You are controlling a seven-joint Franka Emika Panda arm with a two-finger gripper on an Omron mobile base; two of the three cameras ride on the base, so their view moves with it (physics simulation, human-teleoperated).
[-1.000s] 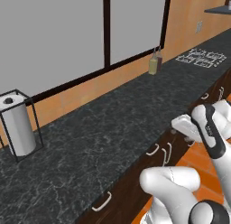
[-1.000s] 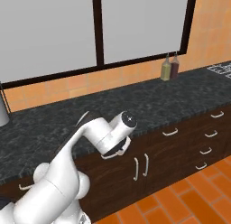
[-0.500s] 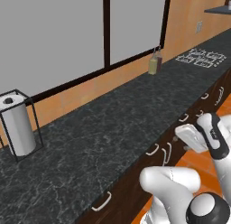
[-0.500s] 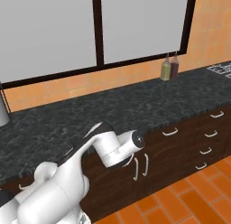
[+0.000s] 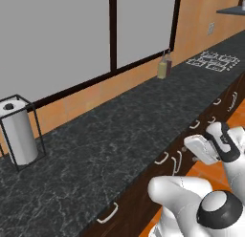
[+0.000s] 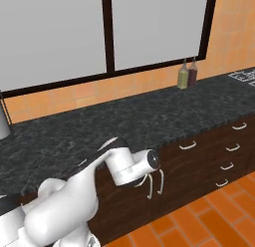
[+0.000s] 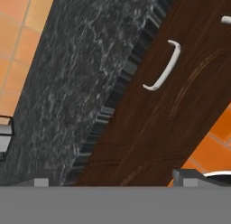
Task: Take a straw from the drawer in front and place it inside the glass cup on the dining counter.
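The drawer is shut; its dark brown front and curved silver handle run slantwise across the rolled hand view, just under the black granite edge. My gripper is open, its fingertips far apart with nothing between them, a short way off the drawer front. In the left base view the gripper hangs in front of the cabinets, below counter height, near a drawer handle. In the right base view the hand is low against the cabinet front. Straw, glass cup and dining counter are out of view.
A black speckled granite counter runs along the wall under a window. On it stand a paper-towel roll in a wire holder and two bottles. Narrow stacked drawers are to the right, cabinet door handles below, orange tile floor.
The arm has dropped from counter height and the hand has swung down and in toward the cabinet front. The drawer stays shut and the base has not moved.
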